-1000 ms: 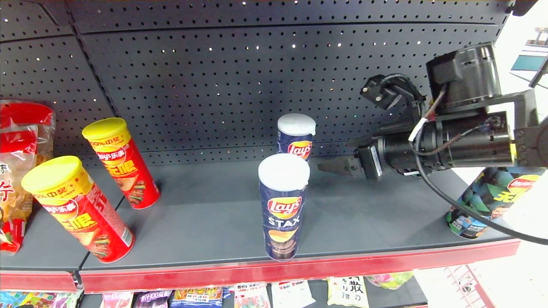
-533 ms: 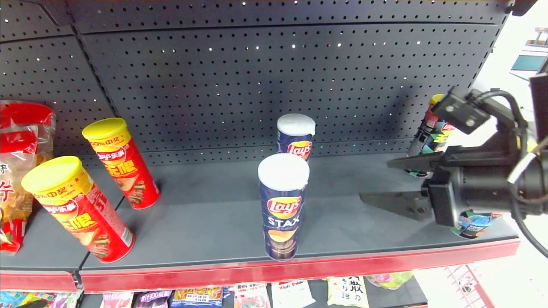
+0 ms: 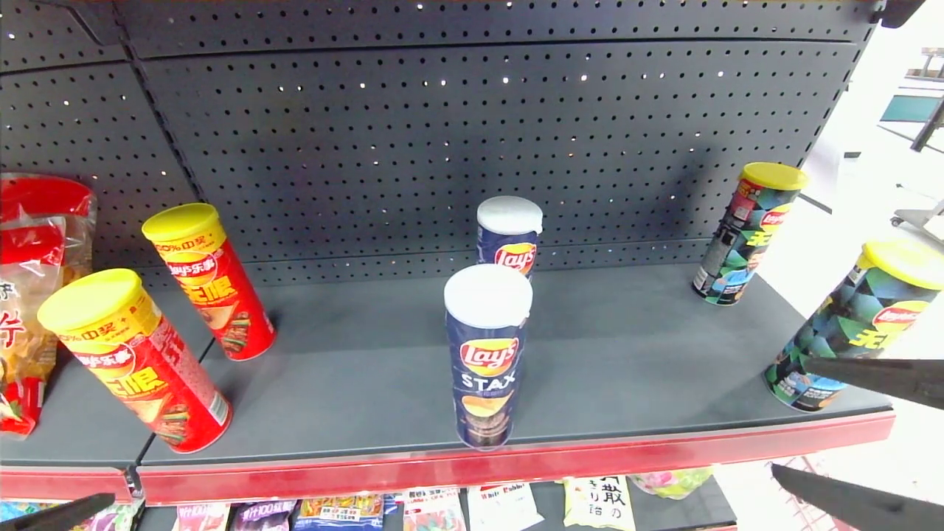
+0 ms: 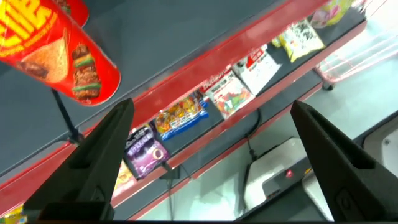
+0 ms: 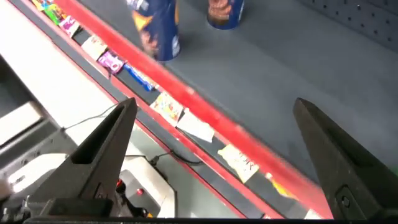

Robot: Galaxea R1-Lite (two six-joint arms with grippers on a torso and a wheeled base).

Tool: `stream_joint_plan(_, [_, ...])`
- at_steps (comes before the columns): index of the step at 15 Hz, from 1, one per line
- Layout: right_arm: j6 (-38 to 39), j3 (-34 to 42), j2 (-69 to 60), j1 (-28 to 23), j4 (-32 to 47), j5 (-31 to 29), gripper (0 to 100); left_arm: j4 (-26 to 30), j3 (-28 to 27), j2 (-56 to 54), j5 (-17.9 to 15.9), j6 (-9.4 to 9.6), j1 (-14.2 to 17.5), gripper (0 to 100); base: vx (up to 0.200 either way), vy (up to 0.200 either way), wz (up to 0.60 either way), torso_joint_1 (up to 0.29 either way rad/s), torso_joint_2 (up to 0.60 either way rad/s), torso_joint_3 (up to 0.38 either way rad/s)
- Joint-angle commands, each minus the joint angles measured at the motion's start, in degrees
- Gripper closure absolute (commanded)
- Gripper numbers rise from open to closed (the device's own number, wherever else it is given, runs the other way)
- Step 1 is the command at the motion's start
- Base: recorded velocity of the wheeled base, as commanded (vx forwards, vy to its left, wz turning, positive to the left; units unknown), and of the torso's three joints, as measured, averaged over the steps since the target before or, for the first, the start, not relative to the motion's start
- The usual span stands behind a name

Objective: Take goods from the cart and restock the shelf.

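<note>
Withdrawn from the grey metal shelf (image 3: 627,369), my right pincer (image 3: 789,415) hung spread and empty off its right corner; left pincer (image 4: 211,104) likewise spread.

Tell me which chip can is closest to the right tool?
The green patterned can with a yellow lid at the shelf's front right corner. The right tool sits by its base; its twin stands farther back.

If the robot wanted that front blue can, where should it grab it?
Probably around the mid-body of the front blue can, coming in from the aisle side with one finger on each flank. It stands upright at the front edge of the shelf, with room on both sides and a second blue can behind it.
</note>
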Motion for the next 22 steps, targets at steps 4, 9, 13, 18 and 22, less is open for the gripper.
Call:
stream_joint_plan(4, [0.8, 13.0, -25.5, -0.7, 0.6, -1.4, 0, -15.7, -1.0, 18.7, -2.4, -2.73, 0.0, 0, 0.000, 0.000, 0.00, 0.000, 0.00, 0.000])
stream_joint_plan(9, [8.9, 14.5, -34.1, -10.0, 4.4, -8.8, 0, -16.2, -4.1, 27.5, -4.2, -4.23, 0.2, 0, 0.000, 0.000, 0.00, 0.000, 0.00, 0.000])
stream_joint_plan(13, [9.9, 19.2, -41.7, -19.2, 6.2, -11.7, 0, -16.2, -11.1, 37.0, -3.7, -8.71, 1.5, 0, 0.000, 0.000, 0.00, 0.000, 0.00, 0.000])
stream_joint_plan(18, [9.8, 24.0, -47.3, -22.0, 6.0, -13.8, 0, -16.2, -16.3, 45.5, -3.3, -8.80, 1.2, 0, 0.000, 0.000, 0.00, 0.000, 0.00, 0.000])
stream_joint_plan(22, [9.5, 32.5, -47.3, -22.0, -0.5, -14.1, 0, -16.2, -17.1, 47.8, -3.3, -8.62, 1.1, 0, 0.000, 0.000, 0.00, 0.000, 0.00, 0.000])
